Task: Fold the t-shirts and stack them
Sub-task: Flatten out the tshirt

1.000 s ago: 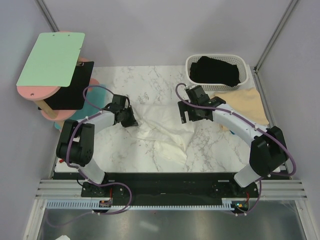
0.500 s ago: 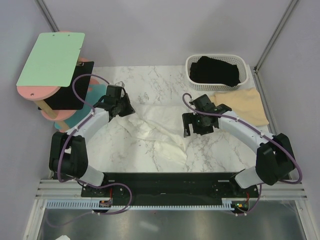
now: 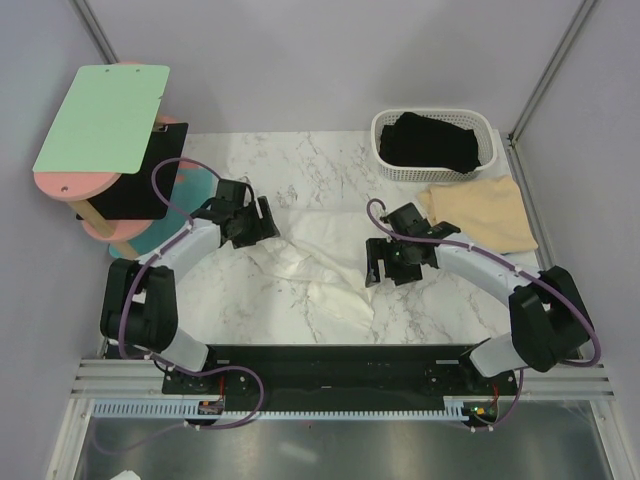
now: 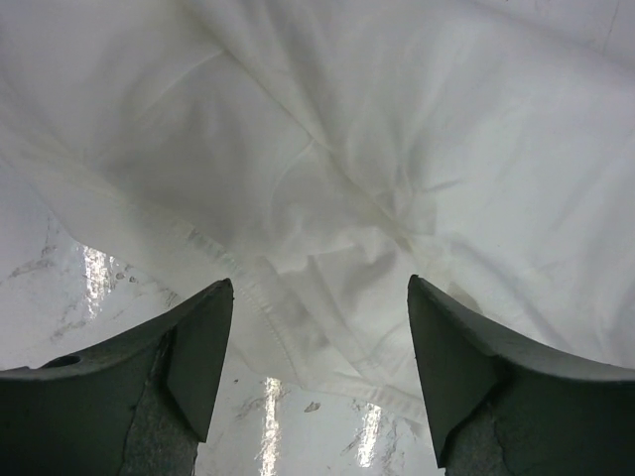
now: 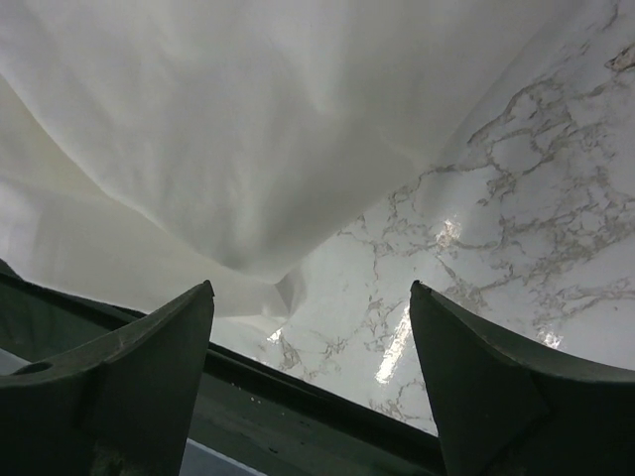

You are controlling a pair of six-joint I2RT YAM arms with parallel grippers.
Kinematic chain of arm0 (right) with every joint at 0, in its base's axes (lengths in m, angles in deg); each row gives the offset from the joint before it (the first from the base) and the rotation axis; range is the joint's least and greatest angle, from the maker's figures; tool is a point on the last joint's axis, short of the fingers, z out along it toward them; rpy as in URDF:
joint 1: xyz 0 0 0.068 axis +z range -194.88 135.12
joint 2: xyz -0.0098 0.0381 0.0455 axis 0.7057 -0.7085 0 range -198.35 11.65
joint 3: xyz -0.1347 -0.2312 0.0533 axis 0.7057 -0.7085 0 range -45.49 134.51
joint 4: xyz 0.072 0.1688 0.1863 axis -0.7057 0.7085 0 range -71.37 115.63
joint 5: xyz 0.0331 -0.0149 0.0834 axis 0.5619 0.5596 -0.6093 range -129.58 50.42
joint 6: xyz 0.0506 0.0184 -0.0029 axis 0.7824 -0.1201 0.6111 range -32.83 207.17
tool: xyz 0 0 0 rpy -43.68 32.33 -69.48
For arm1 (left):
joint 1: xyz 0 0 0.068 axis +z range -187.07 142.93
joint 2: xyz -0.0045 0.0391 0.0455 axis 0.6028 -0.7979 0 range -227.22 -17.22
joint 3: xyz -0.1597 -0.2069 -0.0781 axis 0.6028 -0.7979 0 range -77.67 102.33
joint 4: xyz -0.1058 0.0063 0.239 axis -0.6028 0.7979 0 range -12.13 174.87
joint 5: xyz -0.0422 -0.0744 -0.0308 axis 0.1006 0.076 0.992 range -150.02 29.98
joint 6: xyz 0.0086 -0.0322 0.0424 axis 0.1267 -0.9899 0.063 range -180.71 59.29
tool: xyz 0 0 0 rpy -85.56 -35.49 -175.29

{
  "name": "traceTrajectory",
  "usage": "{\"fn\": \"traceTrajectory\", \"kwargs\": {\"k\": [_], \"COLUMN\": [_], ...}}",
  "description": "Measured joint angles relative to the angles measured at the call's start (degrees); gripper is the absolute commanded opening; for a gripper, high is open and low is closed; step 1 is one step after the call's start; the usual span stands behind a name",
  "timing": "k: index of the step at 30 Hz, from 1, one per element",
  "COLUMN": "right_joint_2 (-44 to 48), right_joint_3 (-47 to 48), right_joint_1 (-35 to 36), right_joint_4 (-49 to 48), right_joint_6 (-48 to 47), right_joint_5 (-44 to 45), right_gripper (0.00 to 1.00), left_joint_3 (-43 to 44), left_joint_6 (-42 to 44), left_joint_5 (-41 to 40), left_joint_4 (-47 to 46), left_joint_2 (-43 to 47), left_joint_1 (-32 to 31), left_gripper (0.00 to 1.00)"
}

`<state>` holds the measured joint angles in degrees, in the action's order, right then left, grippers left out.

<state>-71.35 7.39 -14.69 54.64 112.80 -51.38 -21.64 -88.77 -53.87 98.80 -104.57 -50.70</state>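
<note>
A large white t-shirt [image 3: 320, 262] lies crumpled in the middle of the marble table [image 3: 250, 300]; its print does not show. The tan t-shirt [image 3: 480, 212] lies flat at the right. The black t-shirt [image 3: 432, 142] sits in the white basket. My left gripper [image 3: 262, 222] hovers open over the white shirt's left edge; in the left wrist view its hem [image 4: 298, 337] lies between the spread fingers, untouched. My right gripper [image 3: 385, 265] stands open at the shirt's right edge, with cloth [image 5: 248, 149] and bare marble below it.
The white lattice basket [image 3: 388, 160] stands at the back right. A pink stand with a green board [image 3: 105, 115] and a black panel rises at the back left. The table's dark front rail [image 5: 298, 407] shows in the right wrist view.
My left gripper was shut at the shirt's left edge, rose a little, then opened. My right arm moved toward the front along the shirt's right edge.
</note>
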Motion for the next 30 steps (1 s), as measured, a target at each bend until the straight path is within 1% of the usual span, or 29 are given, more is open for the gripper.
{"fn": "traceTrajectory", "kwargs": {"k": [10, 11, 12, 13, 15, 16, 17, 18, 20, 21, 22, 23, 30], "right_joint_2": [-1.33, -1.33, -1.33, -1.33, -1.33, -1.4, -1.49, -1.62, -2.19, -2.49, -2.78, -2.99, -2.67], "right_joint_3": [-1.27, -1.29, -1.38, -1.49, -1.88, -2.1, -2.36, -2.62, -3.21, -3.65, -4.02, -4.31, -4.55], "right_joint_1": [0.0, 0.0, 0.0, 0.0, 0.0, 0.0, 0.0, 0.0, 0.0, 0.0, 0.0, 0.02, 0.02], "right_joint_4": [-3.48, -3.63, -3.91, -4.13, -4.72, -5.05, -5.51, -5.99, -7.41, -8.44, -9.2, -9.94, -11.78], "right_joint_6": [0.79, 0.79, 0.81, 0.87, 1.11, 1.2, 1.31, 1.4, 1.55, 1.77, 1.97, 2.03, 2.51], "right_joint_5": [0.76, 1.09, 1.38, 1.66, 2.43, 2.71, 2.91, 3.06, 3.13, 3.1, 3.13, 3.26, 6.84], "right_gripper": [0.87, 0.87, 0.85, 0.82, 0.77, 0.73, 0.67, 0.51, 0.3, 0.09, 0.03, 0.0, 0.0], "left_joint_3": [-0.81, -0.81, -0.81, -0.81, -0.81, -0.81, -0.81, -0.81, -0.81, -0.81, -0.81, -0.81, 1.46], "left_joint_6": [-0.44, -0.48, -0.52, -0.68, -0.9, -1.22, -1.44, -1.46, -1.4, -1.4, -1.4, -1.4, -0.63], "left_joint_5": [0.46, 0.5, 0.52, 0.61, 0.74, 0.79, 0.83, 0.9, 0.9, 0.87, 0.87, 0.74, -1.73], "left_joint_4": [-2.08, -2.43, -2.71, -3.21, -3.96, -4.15, -4.28, -4.39, -4.55, -4.72, -4.76, -4.63, -1.14], "left_joint_2": [-5.62, -6.21, -6.73, -7.48, -8.83, -9.49, -9.81, -10.12, -10.16, -10.1, -9.92, -9.66, -4.31], "left_joint_1": [0.0, 0.0, 0.0, -0.02, 0.0, 0.0, 0.0, 0.0, 0.0, 0.0, 0.0, 0.0, 0.04], "left_gripper": [0.66, 0.58, 0.51, 0.36, 0.18, 0.02, 0.02, 0.02, 0.02, 0.02, 0.02, 0.02, 0.02]}}
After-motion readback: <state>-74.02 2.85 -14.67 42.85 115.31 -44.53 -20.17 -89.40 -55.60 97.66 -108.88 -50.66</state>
